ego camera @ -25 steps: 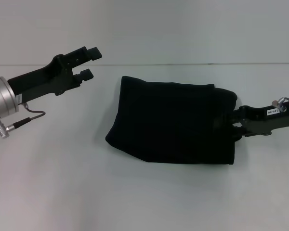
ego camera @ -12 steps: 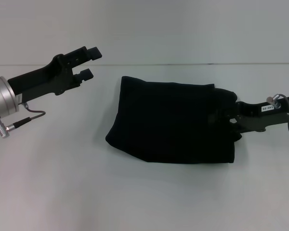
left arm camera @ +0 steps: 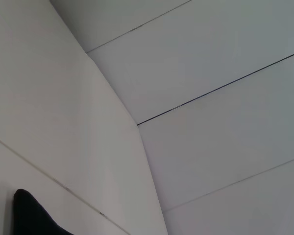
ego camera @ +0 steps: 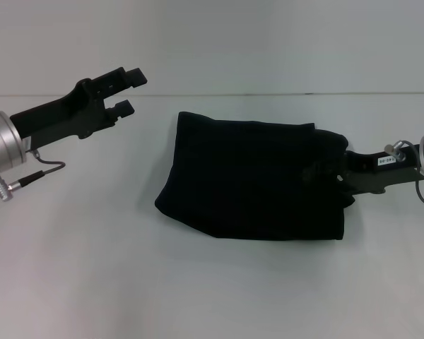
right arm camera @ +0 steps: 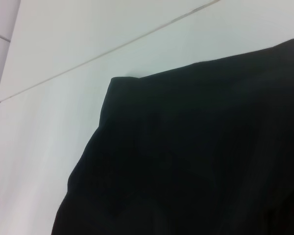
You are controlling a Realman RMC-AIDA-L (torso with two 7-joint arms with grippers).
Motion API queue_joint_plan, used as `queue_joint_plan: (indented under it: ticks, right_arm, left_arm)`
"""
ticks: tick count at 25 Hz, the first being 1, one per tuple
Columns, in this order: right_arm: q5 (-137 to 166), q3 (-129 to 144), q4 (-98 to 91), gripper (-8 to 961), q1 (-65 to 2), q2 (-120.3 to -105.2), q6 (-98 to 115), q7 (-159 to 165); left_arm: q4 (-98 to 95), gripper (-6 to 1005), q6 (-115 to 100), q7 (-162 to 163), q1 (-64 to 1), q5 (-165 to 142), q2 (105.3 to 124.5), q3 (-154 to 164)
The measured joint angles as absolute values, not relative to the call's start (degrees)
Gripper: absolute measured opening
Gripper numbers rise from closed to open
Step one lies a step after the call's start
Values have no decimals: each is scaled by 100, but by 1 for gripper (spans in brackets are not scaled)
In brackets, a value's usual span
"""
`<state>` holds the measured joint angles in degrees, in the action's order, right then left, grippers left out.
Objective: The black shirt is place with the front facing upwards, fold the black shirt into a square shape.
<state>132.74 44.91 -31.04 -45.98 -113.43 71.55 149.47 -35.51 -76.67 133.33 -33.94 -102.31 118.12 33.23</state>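
The black shirt lay in the middle of the white surface, already folded into a compact, roughly rectangular bundle; no lettering and no label showed, so the printed side seemed to be turned inside. Its left end was rounded and a little slanted, so the shape was not exactly a square. The right pincer was low at the right edge of the bundle, a few centimetres above the cloth, but its fingers were hidden against the dark fabric and I cannot tell how far they were apart. I judged that it was there to press the last fold. The left pincer hung above the surface, well apart from the shirt on its left side, with its two fingers wide apart and holding nothing; probably it waited out of the way. The folding looked almost finished.
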Motion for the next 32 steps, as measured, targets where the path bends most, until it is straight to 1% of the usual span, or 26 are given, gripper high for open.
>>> queue_joint_plan:
  ticks: [6,11,17,32]
  right_arm:
    - [13296,4531,-3100,667,-4618,-11342,7068,15000]
    - [13300,4658,-2988,475,-4646,-11335,6946,15009]
    - [13305,4694,-2950,476,-4660,-11320,6873,15015]
    - [13304,4701,-2943,385,-4662,-11347,6770,15075]
  left_arm:
    - [-3551,842,-7652,13333,-3400,-10231,11804,3323]
    - [-3551,842,-7643,13333,-3426,-10231,11803,3322]
    - [-3551,843,-7610,13333,-3448,-10227,11803,3322]
    - [-3551,843,-7598,13333,-3455,-10221,11812,3322]
